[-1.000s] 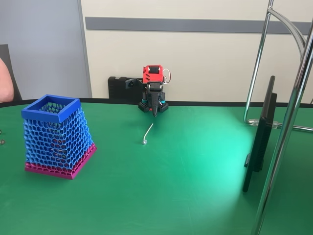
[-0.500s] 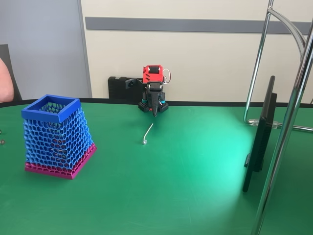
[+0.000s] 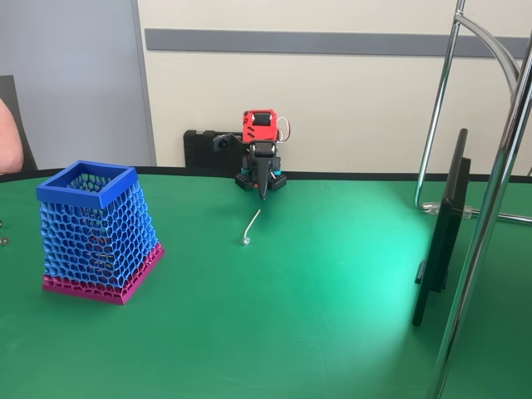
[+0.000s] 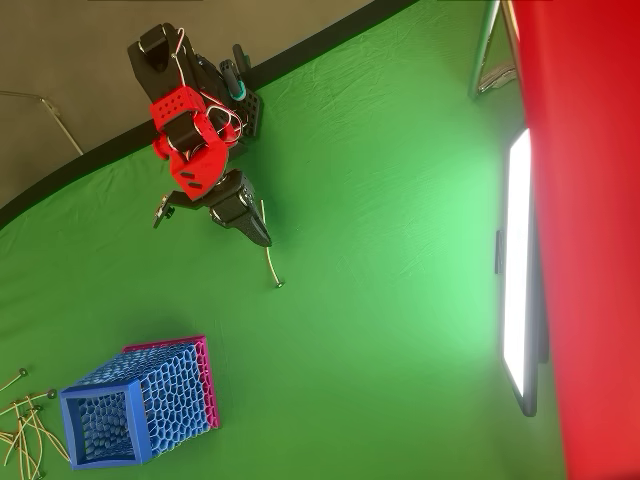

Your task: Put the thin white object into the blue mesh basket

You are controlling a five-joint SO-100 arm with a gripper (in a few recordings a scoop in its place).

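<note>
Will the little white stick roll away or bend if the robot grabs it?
The stick looks very thin and lies flat on the green table, so it is probably light and hard to pinch. Its slight curve and the knob at one end should keep it from rolling far. It looks stiff, but that is only a guess.

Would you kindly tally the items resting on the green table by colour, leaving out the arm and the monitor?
Blue with a pink base: 1, the blue mesh basket.
Whitish: 1, the thin white object.
Pale sticks beside the basket: a loose cluster, too small to count.
Total counted: 2.

A lab: green-clothed table point(image 3: 332, 332), chrome stand point(image 3: 490, 199), monitor point(image 3: 445, 224).
</note>
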